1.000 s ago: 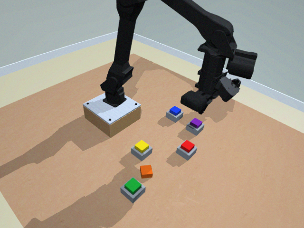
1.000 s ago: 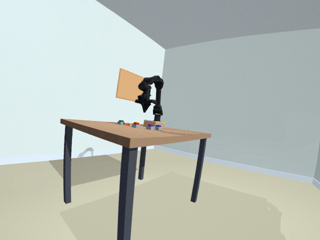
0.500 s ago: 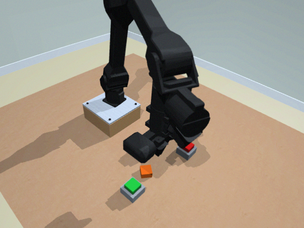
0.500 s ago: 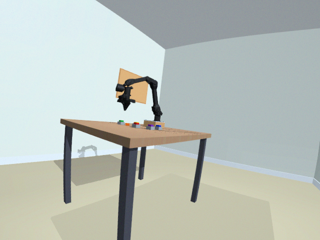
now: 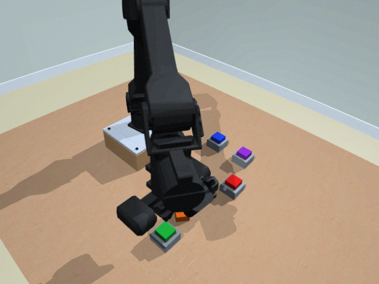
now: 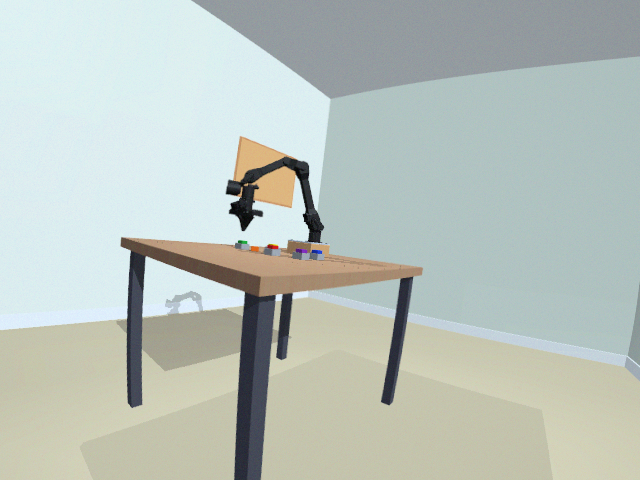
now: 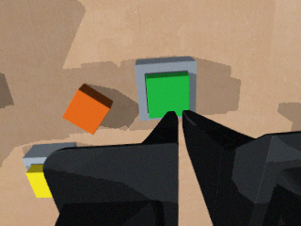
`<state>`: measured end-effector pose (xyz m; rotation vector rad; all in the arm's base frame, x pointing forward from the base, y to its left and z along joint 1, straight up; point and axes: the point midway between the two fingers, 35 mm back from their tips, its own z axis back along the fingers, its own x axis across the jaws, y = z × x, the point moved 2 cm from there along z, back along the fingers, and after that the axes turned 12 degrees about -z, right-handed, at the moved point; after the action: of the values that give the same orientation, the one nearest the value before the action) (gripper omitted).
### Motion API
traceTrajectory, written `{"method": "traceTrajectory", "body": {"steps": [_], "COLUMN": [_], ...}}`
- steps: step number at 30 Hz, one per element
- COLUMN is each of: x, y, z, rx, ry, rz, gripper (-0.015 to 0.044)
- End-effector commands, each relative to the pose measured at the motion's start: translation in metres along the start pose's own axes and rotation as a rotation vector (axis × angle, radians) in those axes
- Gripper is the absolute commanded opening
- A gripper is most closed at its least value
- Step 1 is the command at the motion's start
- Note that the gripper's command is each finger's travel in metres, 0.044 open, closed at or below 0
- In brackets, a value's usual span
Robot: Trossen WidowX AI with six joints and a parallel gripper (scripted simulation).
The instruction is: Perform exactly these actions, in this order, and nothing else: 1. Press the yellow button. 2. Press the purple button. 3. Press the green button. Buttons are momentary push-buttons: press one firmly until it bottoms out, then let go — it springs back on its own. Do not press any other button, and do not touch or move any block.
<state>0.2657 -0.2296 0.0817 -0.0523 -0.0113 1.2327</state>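
Observation:
My gripper (image 6: 244,228) (image 7: 178,119) is shut and empty, pointing down above the table. In the wrist view its fingertips overlap the near edge of the green button (image 5: 165,231) (image 6: 242,241) (image 7: 167,95); the exterior view shows a gap of air between them and the button. The green cap stands raised in its grey housing. The purple button (image 5: 244,152) (image 6: 301,250) stands raised, far from the gripper. The yellow button (image 7: 39,183) is at the lower left of the wrist view, partly hidden by a finger; the arm hides it in the top view.
An orange block (image 5: 182,216) (image 6: 254,248) (image 7: 87,110) lies close beside the green button. The red button (image 5: 233,181) (image 6: 271,248) stands between the green and purple ones. The blue button (image 5: 218,137) (image 6: 316,252) is beside the purple one, right of the arm's base box (image 5: 121,150).

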Motion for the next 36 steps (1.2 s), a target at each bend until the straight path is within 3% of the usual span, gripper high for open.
{"method": "traceTrajectory", "body": {"steps": [1, 36], "x": [0.000, 0.000], "y": [0.004, 0.004], "z": [-0.018, -0.050], "rx": [0.011, 0.012], "ry": [-0.006, -0.006], "rz": [0.004, 0.004], "gripper": [0.0020, 0.0020]}}
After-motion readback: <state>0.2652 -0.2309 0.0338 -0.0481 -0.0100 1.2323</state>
